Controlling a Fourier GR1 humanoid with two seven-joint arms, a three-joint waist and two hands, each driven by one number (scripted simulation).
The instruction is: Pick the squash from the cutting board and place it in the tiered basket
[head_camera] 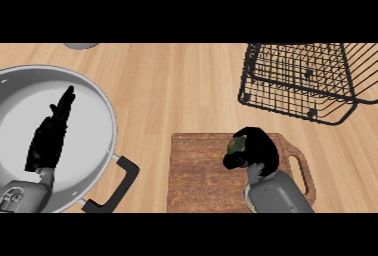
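A dark green, mottled squash (237, 145) shows just above the brown wooden cutting board (199, 175) at the lower centre. My right hand (258, 150) has its black fingers curled round the squash and hides most of it. The black wire tiered basket (303, 80) stands at the upper right, apart from the hand. At the left, my left hand (50, 135) rests open with fingers pointing up, in front of the pan.
A large silver pan (100, 107) with a black handle (122, 182) fills the left side. A small grey object (80, 45) peeks in at the top left edge. Bare wooden counter (177, 85) lies between the pan, board and basket.
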